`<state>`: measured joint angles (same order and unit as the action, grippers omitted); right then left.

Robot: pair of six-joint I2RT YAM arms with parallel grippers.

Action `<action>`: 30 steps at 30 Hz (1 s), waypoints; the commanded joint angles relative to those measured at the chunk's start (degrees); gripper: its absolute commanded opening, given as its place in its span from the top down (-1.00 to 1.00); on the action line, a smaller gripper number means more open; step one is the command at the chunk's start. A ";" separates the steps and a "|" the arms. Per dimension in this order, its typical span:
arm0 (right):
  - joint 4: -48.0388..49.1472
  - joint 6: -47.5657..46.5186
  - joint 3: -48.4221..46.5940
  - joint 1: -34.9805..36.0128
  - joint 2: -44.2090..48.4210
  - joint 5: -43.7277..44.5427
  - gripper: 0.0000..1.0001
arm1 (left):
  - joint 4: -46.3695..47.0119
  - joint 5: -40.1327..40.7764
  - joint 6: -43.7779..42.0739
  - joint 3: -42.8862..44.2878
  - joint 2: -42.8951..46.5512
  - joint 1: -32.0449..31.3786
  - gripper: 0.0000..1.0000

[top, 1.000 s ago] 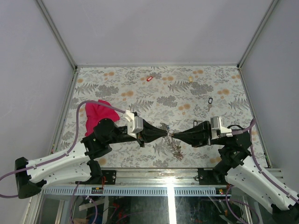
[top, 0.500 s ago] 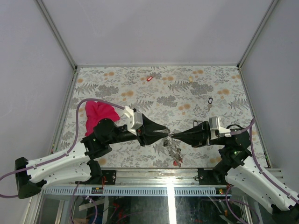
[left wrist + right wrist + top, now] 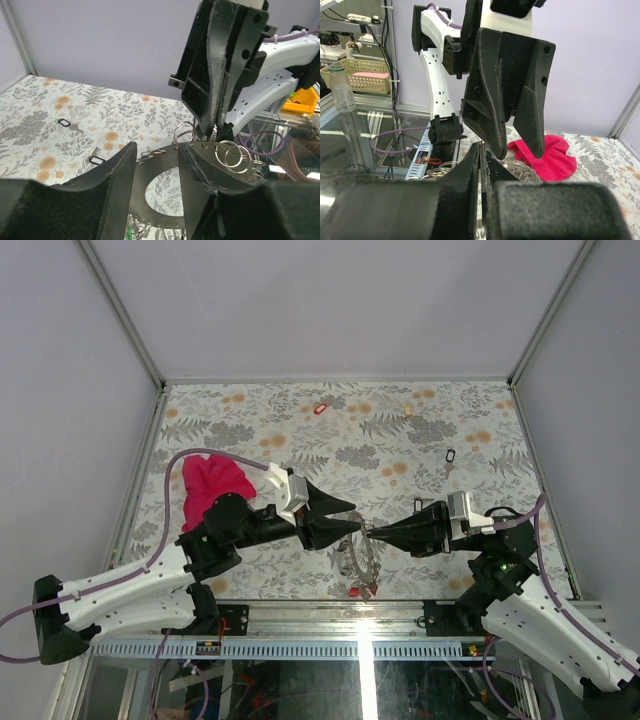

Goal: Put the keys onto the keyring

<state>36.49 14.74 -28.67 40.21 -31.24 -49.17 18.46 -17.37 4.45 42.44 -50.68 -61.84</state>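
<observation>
The keyring [image 3: 358, 558] is a dark flat ring fringed with small split rings and keys, and it hangs tilted above the table's near middle. My right gripper [image 3: 369, 533] is shut on its upper edge. In the left wrist view the keyring [image 3: 152, 161] shows between my left gripper's [image 3: 157, 146] open fingers, with the right gripper [image 3: 214, 90] coming down onto its rim. My left gripper [image 3: 347, 519] stands open just left of the ring. Loose keys lie far off: a red-tagged one [image 3: 320, 408], a cream-tagged one [image 3: 408, 410] and a black-tagged one [image 3: 449, 455].
A magenta cloth [image 3: 210, 485] lies crumpled at the left, behind the left arm. The table has a floral cover [image 3: 250, 430] and grey walls on three sides. A metal rail [image 3: 330, 618] runs along the near edge.
My left gripper has opened and let go of the keyring. The ring has swung down and now hangs from the right gripper alone, its keys dangling lower toward the near edge.
</observation>
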 commanded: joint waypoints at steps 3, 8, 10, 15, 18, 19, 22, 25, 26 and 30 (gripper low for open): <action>4.80 0.30 -2.37 0.31 0.52 -0.16 1.00 | 2.67 9.22 3.68 3.06 0.33 -0.29 0.24; 4.31 -0.24 -2.39 0.29 1.10 1.70 1.00 | 4.40 8.35 3.02 1.23 3.18 -0.26 0.25; 4.71 -0.07 -2.23 0.31 1.23 2.81 1.00 | 7.14 4.04 1.47 -0.80 4.90 -0.29 0.25; 9.20 3.16 -1.12 0.31 0.57 6.65 1.00 | 14.58 -4.37 -0.27 -5.21 7.42 -0.22 0.27; 13.97 6.41 -0.13 0.31 -0.46 8.31 1.00 | 15.05 -7.80 -0.72 -4.50 6.34 -0.27 0.39; 15.94 7.82 0.29 0.30 -0.84 8.78 1.00 | 14.84 -8.52 -0.89 -3.68 5.80 -0.29 0.44; 21.98 11.42 1.30 0.24 -2.54 9.31 1.00 | 14.10 -9.75 -1.54 -2.12 3.92 -0.29 0.55; 24.31 13.14 1.54 0.31 -3.45 9.06 1.00 | 14.46 -10.11 -2.02 -1.32 2.54 -0.22 0.57; 24.47 13.29 1.51 0.29 -3.61 8.94 1.00 | 14.69 -10.08 -2.14 -1.16 2.21 -0.21 0.57; 24.55 13.29 1.51 0.31 -3.65 8.37 1.00 | 15.99 -9.71 -2.17 -0.96 1.41 -0.26 0.57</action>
<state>52.66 26.15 -26.13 40.21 -35.44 -42.52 28.80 -26.04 3.77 38.85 -48.97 -61.84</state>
